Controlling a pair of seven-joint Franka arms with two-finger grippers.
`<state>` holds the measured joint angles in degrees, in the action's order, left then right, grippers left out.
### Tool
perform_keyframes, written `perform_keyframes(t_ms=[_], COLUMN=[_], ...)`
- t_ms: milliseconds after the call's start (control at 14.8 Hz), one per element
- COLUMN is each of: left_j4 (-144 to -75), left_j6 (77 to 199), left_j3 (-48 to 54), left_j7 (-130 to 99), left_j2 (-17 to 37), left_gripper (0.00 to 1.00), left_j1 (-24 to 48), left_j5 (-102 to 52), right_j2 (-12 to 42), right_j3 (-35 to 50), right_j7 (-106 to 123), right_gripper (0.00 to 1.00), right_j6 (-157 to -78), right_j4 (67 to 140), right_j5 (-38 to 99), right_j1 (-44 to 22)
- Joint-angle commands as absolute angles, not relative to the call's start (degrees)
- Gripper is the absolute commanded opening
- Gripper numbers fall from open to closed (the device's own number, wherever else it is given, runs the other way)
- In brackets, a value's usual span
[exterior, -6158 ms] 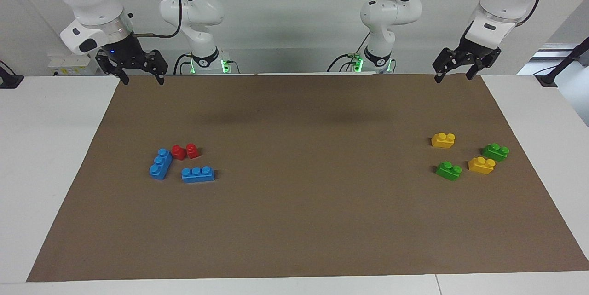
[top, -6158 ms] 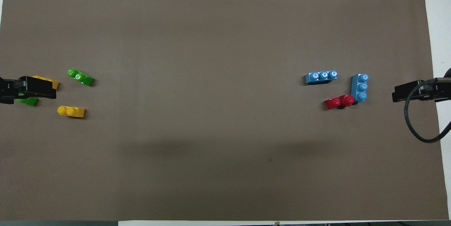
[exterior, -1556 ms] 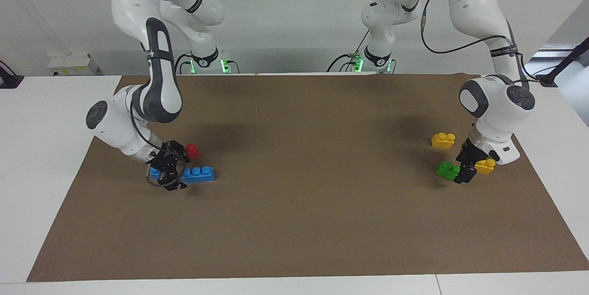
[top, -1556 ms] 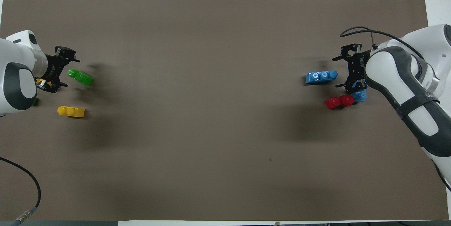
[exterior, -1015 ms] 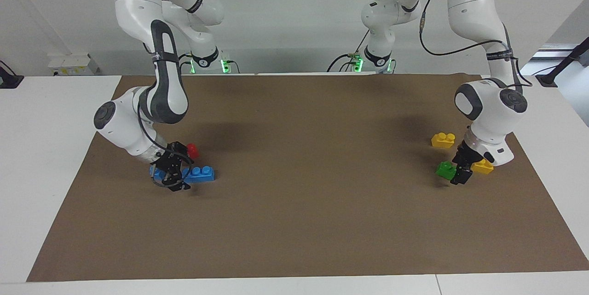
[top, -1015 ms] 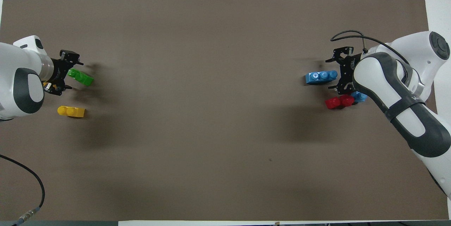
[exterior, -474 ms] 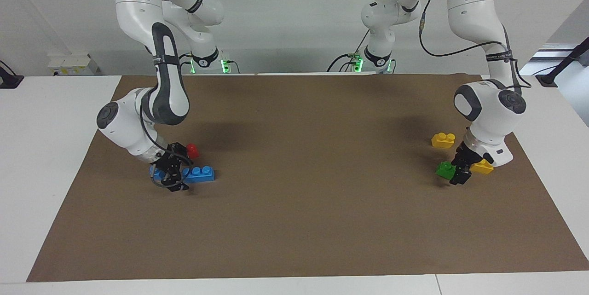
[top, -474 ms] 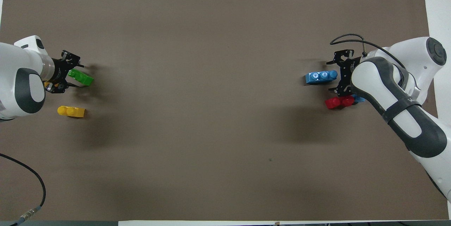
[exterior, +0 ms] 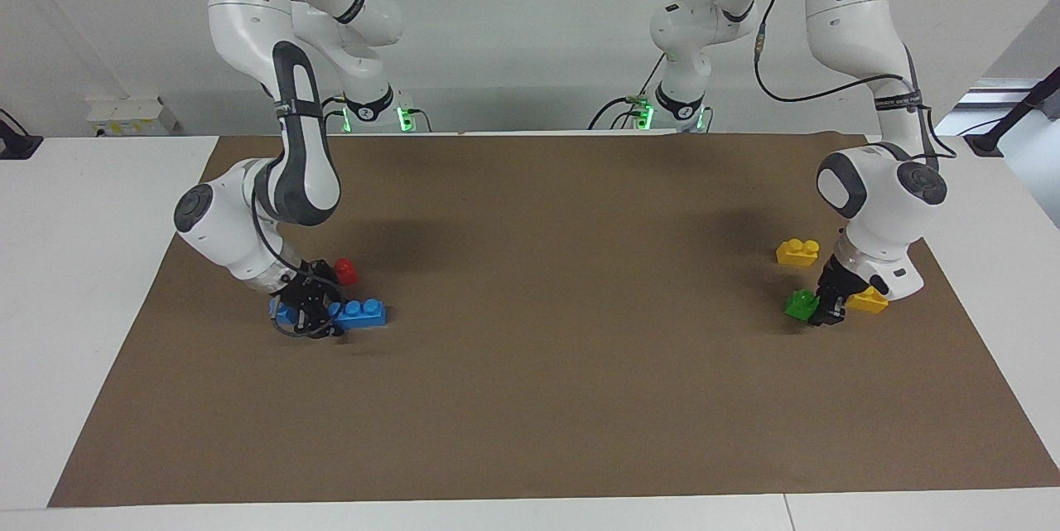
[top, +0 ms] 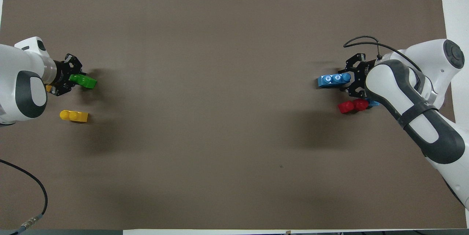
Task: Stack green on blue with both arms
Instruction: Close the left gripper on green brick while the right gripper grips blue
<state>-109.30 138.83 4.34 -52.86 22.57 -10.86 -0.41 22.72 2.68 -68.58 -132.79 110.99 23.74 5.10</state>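
The green brick (exterior: 800, 303) (top: 84, 80) is a small bright green toy brick with two round studs on top. It is seen flat on the brown mat at the left arm's end of the table, just beside a yellow brick (exterior: 869, 299), and one of its ends is clasped by the left gripper (exterior: 825, 309) (top: 70, 79). The blue brick (exterior: 359, 312) (top: 333, 80) is light blue and longer, with three round studs in one row. It is laid flat on the mat at the right arm's end, studs up, farther from the robots than the red brick (exterior: 345, 270) (top: 353, 106). One of its ends is met by the right gripper (exterior: 313, 316) (top: 352, 80).
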Motion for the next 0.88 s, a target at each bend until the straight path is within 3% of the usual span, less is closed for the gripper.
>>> perform_keyframes(t_ms=[0, 135, 338, 677, 812], left_j4=[-109.25, -108.64, -106.79, -106.52, -106.52], left_j6=[139.92, 139.13, 135.54, 131.67, 128.86], left_j3=[4.31, 4.31, 4.39, 4.31, 4.39], left_j7=[-53.96, -54.14, -54.14, -57.38, -57.57], left_j2=[22.59, 22.59, 22.06, 19.34, 17.41], left_gripper=[0.0, 0.0, 0.0, 0.0, 0.0], left_j1=[-10.64, -10.2, -9.84, -7.3, -6.86], left_j5=[0.97, 0.97, 0.97, 0.97, 0.97], right_j2=[22.24, 22.24, 22.15, 22.15, 22.15], right_j3=[3.08, 3.08, 3.16, 3.16, 3.16], right_j7=[-66.62, -66.36, -64.69, -63.99, -62.94], right_gripper=[0.53, 0.5, 0.37, 0.34, 0.28], right_j6=[-133.95, -133.86, -133.6, -133.59, -133.33], right_j4=[111.97, 111.97, 111.97, 111.97, 111.97], right_j5=[24.96, 24.96, 24.96, 24.96, 24.96], right_j1=[5.8, 5.89, 5.98, 6.24, 6.33])
